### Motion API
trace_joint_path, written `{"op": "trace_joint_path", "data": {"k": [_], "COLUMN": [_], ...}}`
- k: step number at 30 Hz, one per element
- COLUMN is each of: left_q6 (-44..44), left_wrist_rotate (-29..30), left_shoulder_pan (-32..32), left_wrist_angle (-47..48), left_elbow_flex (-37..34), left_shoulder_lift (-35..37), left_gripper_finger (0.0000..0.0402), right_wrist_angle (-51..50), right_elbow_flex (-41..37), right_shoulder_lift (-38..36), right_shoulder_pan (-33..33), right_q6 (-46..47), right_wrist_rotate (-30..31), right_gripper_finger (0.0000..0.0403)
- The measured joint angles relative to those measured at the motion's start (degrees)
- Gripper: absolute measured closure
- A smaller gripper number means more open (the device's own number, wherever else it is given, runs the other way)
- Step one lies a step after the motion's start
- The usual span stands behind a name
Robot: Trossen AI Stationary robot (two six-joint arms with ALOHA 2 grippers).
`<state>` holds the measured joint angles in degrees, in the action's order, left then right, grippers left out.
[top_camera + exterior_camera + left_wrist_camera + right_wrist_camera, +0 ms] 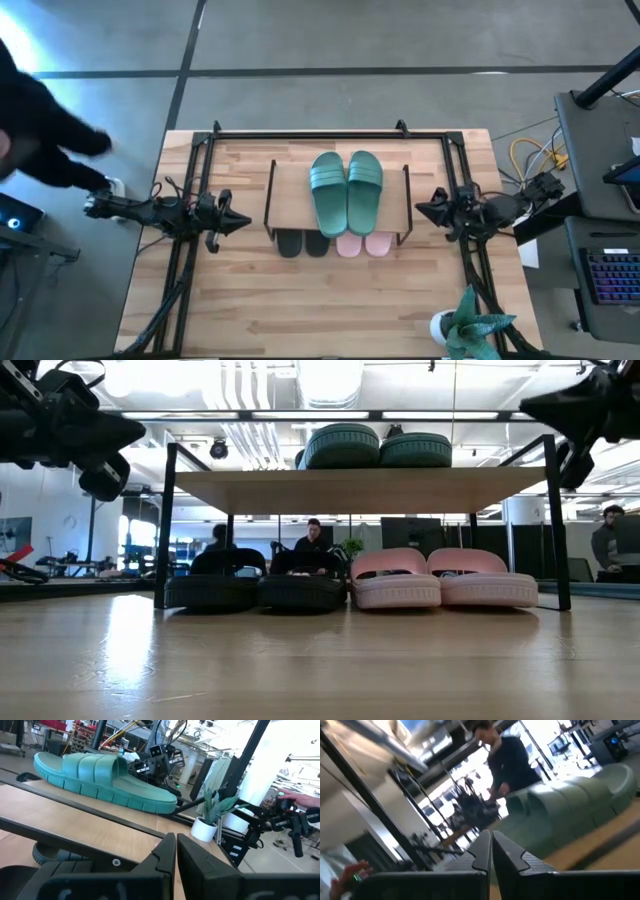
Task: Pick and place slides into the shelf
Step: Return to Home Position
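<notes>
One light wood table (330, 300) stands on a grey concrete floor (400, 40), with a black tube frame (310, 131) along its far edge and sides. A plant (478, 328) in a white pot sits at the table's corner, on the right gripper's side and nearer than it. A keyboard (610, 280) lies off the table beyond that arm. A person (40, 140) in a dark sleeve leans in off the table behind the left arm. The low view shows other people (314, 535) in the room behind.

The left gripper (240, 222) and right gripper (425, 210) hang level, tips pointing at each other, with the shelf (290, 190) between them. Each is just beside one end of the shelf and apart from it, raised off the table at about the height of the shelf's board. Both have their fingers pressed together on themselves, pinching nothing.

The teal slides (330, 195) lie side by side on the board, midway between the two tips. Under the board, on the table, the black slides (290, 243) sit toward the left gripper and the pink slides (350, 245) toward the right gripper, the two pairs in one row, touching.
</notes>
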<state>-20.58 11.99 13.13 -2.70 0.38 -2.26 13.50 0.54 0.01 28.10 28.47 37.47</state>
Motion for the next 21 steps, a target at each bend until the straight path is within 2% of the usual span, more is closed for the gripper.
{"op": "trace_joint_path", "data": {"k": [4, 11, 21], "left_q6": [0.0, 0.0, 0.0], "left_wrist_rotate": [0.0, 0.0, 0.0], "left_shoulder_pan": [0.0, 0.0, 0.0], "left_wrist_angle": [0.0, 0.0, 0.1], "left_elbow_flex": [0.0, 0.0, -0.1], "left_shoulder_lift": [0.0, 0.0, 0.0], "left_gripper_finger": [0.04, 0.04, 0.04], "right_wrist_angle": [4.5, -1.4, -2.3], "right_elbow_flex": [0.0, 0.0, 0.0], "right_shoulder_lift": [0.0, 1.2, 2.8], "right_shoulder_pan": [0.0, 0.0, 0.0], "right_q6": [-0.6, -2.4, -2.1], "right_wrist_rotate": [0.2, 0.1, 0.1], "right_gripper_finger": [0.0394, 0.0394, 0.0394]}}
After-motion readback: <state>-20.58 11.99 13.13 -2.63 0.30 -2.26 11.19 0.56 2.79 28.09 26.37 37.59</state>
